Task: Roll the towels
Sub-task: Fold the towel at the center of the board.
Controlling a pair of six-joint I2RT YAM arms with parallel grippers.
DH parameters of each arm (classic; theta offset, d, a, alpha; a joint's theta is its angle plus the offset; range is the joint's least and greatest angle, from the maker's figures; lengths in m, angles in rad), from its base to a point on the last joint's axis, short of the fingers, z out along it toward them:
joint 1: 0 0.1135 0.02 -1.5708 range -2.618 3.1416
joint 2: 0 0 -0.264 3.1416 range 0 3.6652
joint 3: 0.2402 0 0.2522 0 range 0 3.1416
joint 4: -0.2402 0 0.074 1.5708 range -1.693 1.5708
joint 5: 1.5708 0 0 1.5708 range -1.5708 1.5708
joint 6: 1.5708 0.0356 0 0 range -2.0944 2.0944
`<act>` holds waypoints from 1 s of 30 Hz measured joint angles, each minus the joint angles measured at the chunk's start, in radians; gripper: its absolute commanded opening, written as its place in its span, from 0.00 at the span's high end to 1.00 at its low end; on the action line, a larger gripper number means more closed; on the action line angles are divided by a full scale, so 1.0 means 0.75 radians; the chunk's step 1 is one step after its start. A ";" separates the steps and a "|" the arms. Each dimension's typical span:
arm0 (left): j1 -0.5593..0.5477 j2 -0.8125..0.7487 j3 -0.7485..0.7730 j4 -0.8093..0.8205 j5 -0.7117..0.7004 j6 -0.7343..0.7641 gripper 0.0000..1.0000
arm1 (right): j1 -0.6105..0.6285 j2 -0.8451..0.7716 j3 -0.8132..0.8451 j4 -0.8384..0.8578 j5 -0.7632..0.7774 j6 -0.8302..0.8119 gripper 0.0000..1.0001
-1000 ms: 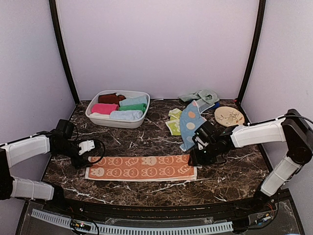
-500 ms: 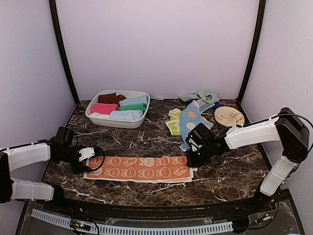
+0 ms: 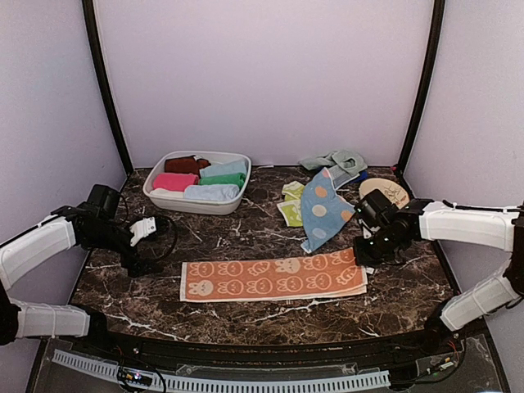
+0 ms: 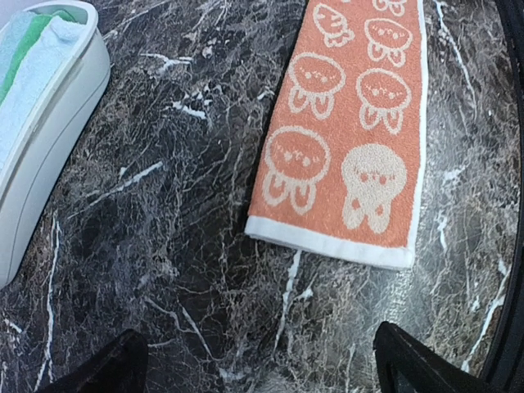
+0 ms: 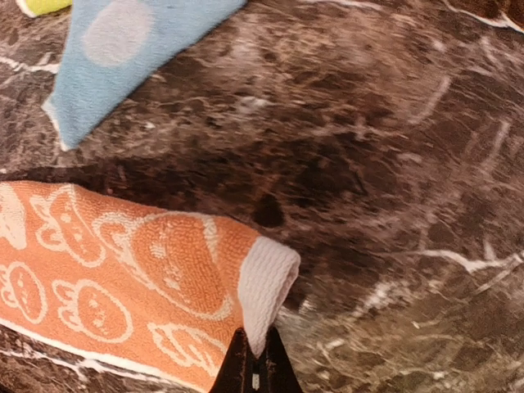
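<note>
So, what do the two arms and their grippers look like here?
The left arm and right arm both have smooth white shells with black joints and black wrist blocks. A thin black cable loops beside the left wrist. The left gripper and right gripper have black fingers. No markings are readable.

Lilac walls (image 3: 262,74), dark marble table (image 3: 246,237) (white-veined).

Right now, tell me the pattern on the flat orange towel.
The towel has cream cartoon bunnies on peach-orange, white-bordered; left wrist view shows it best.
</note>
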 measured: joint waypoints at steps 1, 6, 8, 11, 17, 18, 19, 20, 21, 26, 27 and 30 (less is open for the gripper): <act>0.000 0.012 0.035 -0.021 0.019 -0.014 0.01 | -0.010 -0.017 0.014 -0.055 0.025 -0.001 1.00; 0.008 0.060 0.083 -0.096 0.053 -0.043 0.01 | 0.061 -0.013 0.183 -0.213 0.042 0.004 1.00; 0.027 0.060 0.075 -0.104 0.057 -0.047 0.01 | 0.150 0.019 0.287 -0.224 0.008 0.022 1.00; 0.085 0.059 0.069 -0.105 0.070 -0.047 0.01 | 0.283 0.121 0.466 -0.206 -0.059 0.057 1.00; 0.267 0.118 0.069 -0.103 0.100 -0.032 0.02 | 0.460 0.427 0.833 -0.133 -0.196 0.091 1.00; 0.291 0.133 0.069 -0.102 0.101 -0.029 0.02 | 0.482 0.489 0.896 -0.115 -0.220 0.092 1.00; 0.317 0.147 0.069 -0.097 0.102 -0.025 0.02 | 0.502 0.556 0.966 -0.098 -0.248 0.092 1.00; 0.336 0.157 0.069 -0.093 0.102 -0.019 0.02 | 0.517 0.610 1.015 -0.083 -0.270 0.092 1.00; 0.357 0.167 0.069 -0.089 0.102 -0.014 0.02 | 0.532 0.667 1.072 -0.073 -0.289 0.092 1.00; 0.416 0.184 0.069 -0.079 0.103 0.015 0.02 | 0.576 0.902 1.295 -0.046 -0.380 0.090 1.00; 0.421 0.183 0.069 -0.079 0.103 0.020 0.02 | 0.579 0.942 1.335 -0.043 -0.397 0.090 1.00; 0.429 0.183 0.067 -0.077 0.103 0.037 0.02 | 0.584 1.027 1.401 -0.019 -0.444 0.092 1.00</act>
